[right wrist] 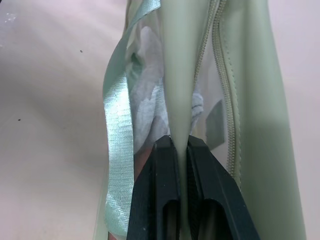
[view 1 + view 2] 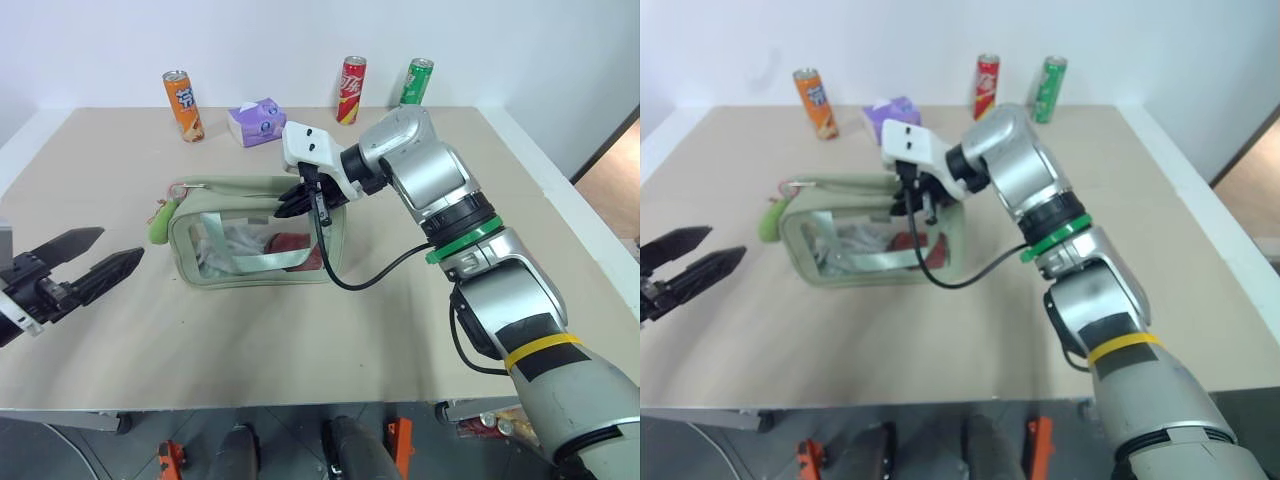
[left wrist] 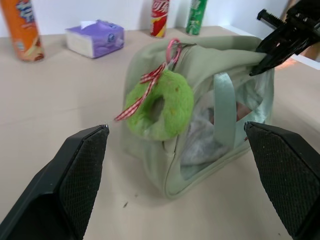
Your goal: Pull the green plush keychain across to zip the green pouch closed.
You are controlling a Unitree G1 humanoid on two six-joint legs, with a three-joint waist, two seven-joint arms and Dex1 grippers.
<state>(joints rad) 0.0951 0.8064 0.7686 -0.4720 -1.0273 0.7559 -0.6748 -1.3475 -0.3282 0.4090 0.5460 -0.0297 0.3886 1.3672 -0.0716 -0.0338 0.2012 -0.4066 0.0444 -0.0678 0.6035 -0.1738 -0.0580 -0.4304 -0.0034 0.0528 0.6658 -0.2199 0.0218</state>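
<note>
Your step in hand looks like the reach for the pull tab, so steady the bag first and then bring the free arm in. The green pouch lies near the middle of the table, with the green plush keychain hanging off its end at about nine o'clock from the pouch's centre, on a reddish checked cord. The right gripper is clamped tight on a fold of the pouch's top edge at the opposite end, roughly two o'clock from the pouch's centre; the right wrist view shows pale green fabric pinched between its fingers beside the zipper teeth. Keep that pinch firm, since it probably gives you the counter-pull the slider needs. The left gripper hangs at about eight o'clock from the pouch, well apart from it, with its jaws spread wide and nothing between them; in its wrist view the plush ring sits between the two pads, though not yet within them. Come in level, close on the body of the ring or on the cord near the metal ring, and then draw along the zipper line toward the clamped end, keeping the pull low so the pouch does not tip or drag.
</note>
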